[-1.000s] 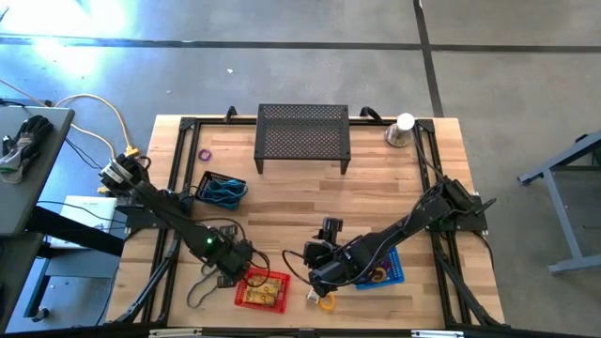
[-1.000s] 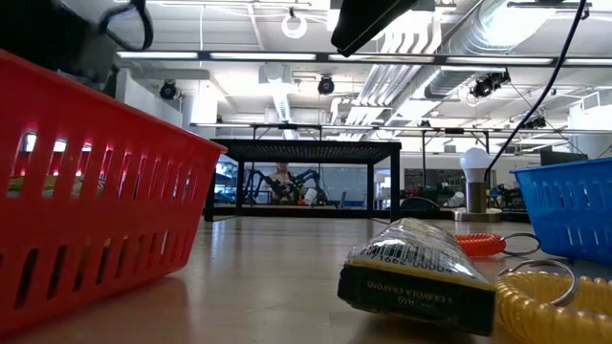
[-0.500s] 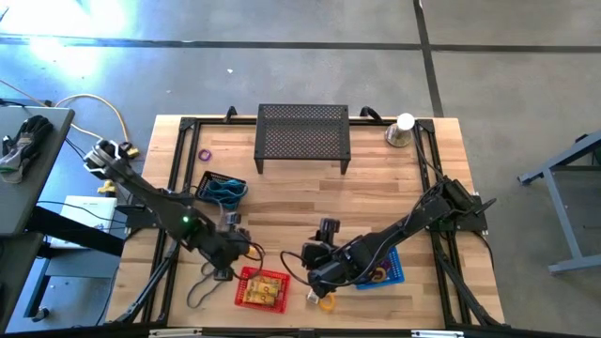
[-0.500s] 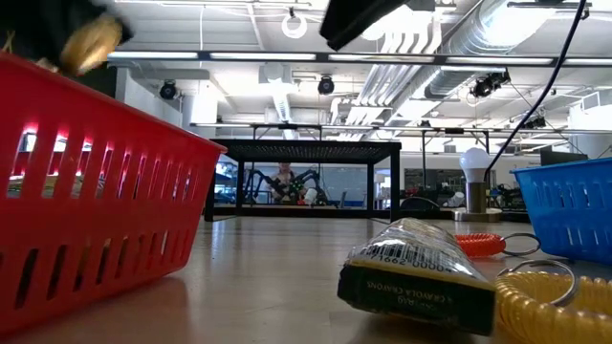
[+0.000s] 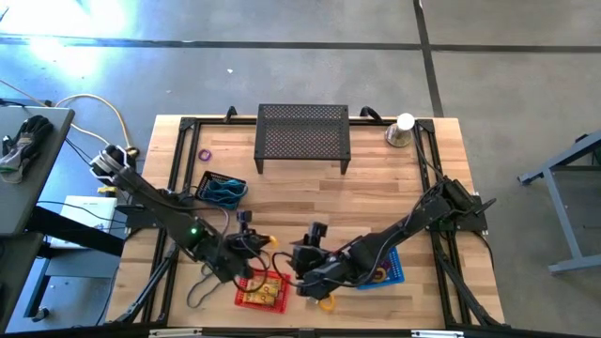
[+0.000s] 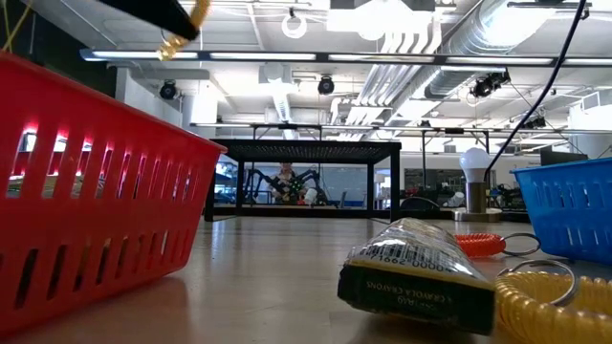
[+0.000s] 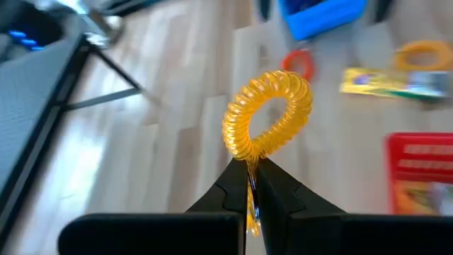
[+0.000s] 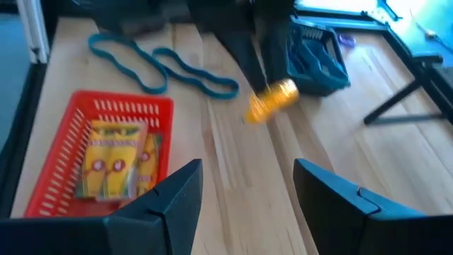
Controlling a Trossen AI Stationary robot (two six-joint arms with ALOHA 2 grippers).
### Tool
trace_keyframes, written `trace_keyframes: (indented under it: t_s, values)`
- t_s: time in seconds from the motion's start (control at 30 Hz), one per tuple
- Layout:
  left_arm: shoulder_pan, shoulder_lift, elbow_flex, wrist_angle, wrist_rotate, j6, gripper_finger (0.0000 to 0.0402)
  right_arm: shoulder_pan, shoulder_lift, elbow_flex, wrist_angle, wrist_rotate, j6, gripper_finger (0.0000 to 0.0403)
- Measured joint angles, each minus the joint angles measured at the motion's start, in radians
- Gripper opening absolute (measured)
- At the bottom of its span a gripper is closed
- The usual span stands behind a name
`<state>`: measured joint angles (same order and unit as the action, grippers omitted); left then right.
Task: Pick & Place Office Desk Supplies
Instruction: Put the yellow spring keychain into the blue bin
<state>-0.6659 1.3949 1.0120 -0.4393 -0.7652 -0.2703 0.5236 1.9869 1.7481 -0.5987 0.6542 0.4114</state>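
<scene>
I have a yellow coil ring pinched at its lower edge in the left gripper, fingers clamped tight on it, and it hangs in the air at the centre of the left wrist frame; from overhead it shows as a small yellow-orange spot lower centre of the table, just above the red basket. That basket holds yellow crayon boxes. My right gripper sits just to the right of the basket in the overhead frame, its fingers partly open with nothing between them. Below it a second yellow coil lies on the wooden table, and at table height a crayon box lies beside that coil. The blue basket is right of centre, another dark blue basket with teal bands at the left, and long teal loops lie on the wood beside the red basket.
</scene>
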Motion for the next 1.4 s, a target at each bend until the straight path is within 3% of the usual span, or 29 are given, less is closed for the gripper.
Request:
trace_keyframes:
  t_s: [0.37, 0.57, 0.7, 0.9, 1.1, 1.2, 1.4]
  values:
    - [-0.007, 0.104, 0.0, 0.153, -0.138, 0.087, 0.0005, -0.055, 0.019, -0.001, 0.054, -0.014, 0.007, 0.021]
    - [-0.013, 0.1, 0.0, 0.159, -0.148, 0.09, 0.0005, -0.079, 0.037, -0.002, 0.082, -0.081, -0.022, 0.0203]
    - [-0.014, 0.1, 0.0, 0.156, -0.135, 0.089, 0.0005, -0.079, 0.036, 0.0, 0.099, -0.055, -0.051, 0.0157]
    - [-0.014, 0.1, 0.0, 0.156, -0.122, 0.086, 0.0005, -0.079, 0.036, 0.0, 0.097, -0.054, -0.101, 0.0025]
    - [-0.01, 0.1, 0.0, 0.159, -0.088, 0.027, 0.0009, -0.069, 0.048, 0.0, 0.089, -0.05, -0.118, 0.001]
    - [-0.003, 0.1, 0.0, 0.163, -0.081, 0.065, 0.0035, -0.057, 0.048, 0.0, 0.091, -0.05, -0.126, 0.0008]
    - [-0.007, 0.1, 0.0, 0.166, -0.033, 0.074, 0.014, -0.002, 0.048, 0.0, -0.029, -0.049, -0.097, 0.0006]
